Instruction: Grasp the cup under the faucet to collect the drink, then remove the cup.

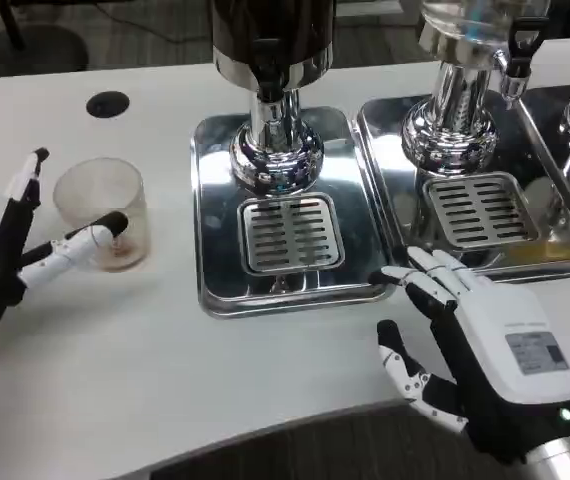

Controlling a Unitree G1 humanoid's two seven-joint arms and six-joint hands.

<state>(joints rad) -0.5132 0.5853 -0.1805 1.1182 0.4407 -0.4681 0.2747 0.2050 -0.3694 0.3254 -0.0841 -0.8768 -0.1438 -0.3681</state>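
**Cup on the table, left of the dispenser tray**

From my seat I saw the cup (102, 211) standing upright on the white table (165, 360), well to the left of the nearest tray (215, 200) and away from the faucet (268, 70). It was clear plastic with a brownish tint at the bottom.

The left hand (10, 255) lay beside the cup with its fingers spread wide. One finger (90, 238) reached across the cup's near side, its dark tip at or against the wall; I could not tell whether it truly touched. Another fingertip pointed up to the left of the cup, apart from it. The hand had hold of nothing that I could see.

The right hand (475, 345) lay flat, back up, near the table's front edge, fingers apart and holding nothing. Its fingertips (420, 272) sat at the front lip of the trays, between the first tray and the second tray (385, 160).
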